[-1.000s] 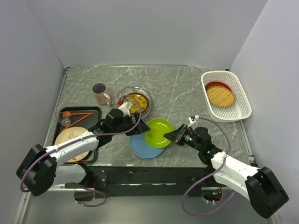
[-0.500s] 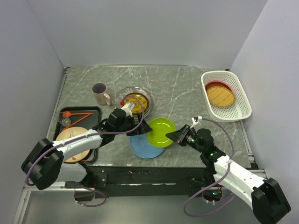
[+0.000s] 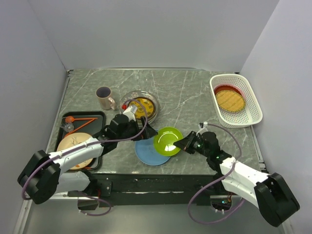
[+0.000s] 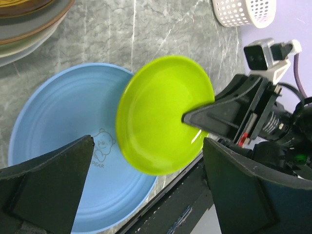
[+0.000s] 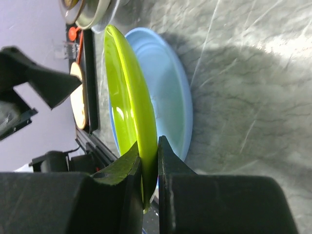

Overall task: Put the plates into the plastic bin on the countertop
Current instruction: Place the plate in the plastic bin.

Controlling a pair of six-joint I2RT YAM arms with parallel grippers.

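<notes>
My right gripper (image 3: 182,144) is shut on the right rim of a green plate (image 3: 167,140) and holds it face up and slightly tilted above a blue plate (image 3: 147,154) lying on the countertop (image 3: 185,92). In the right wrist view the fingers (image 5: 127,168) pinch the green plate's edge (image 5: 127,105). My left gripper (image 3: 147,132) is open just left of the green plate (image 4: 163,114), apart from it. The white plastic bin (image 3: 214,93) stands at the far right and holds a red plate (image 3: 223,89) under a yellow-patterned one (image 3: 230,100).
A stack of plates (image 3: 142,107) topped by a clear and a yellow-patterned one sits mid-table, a beige mug (image 3: 104,97) to its left. A black tray (image 3: 97,129) on the left holds a beige plate (image 3: 73,147) and orange utensils. The table's front edge is close below the blue plate.
The green plate has shifted right and come down a little in my right gripper. My left gripper moved right with it, then drew back to the left.
</notes>
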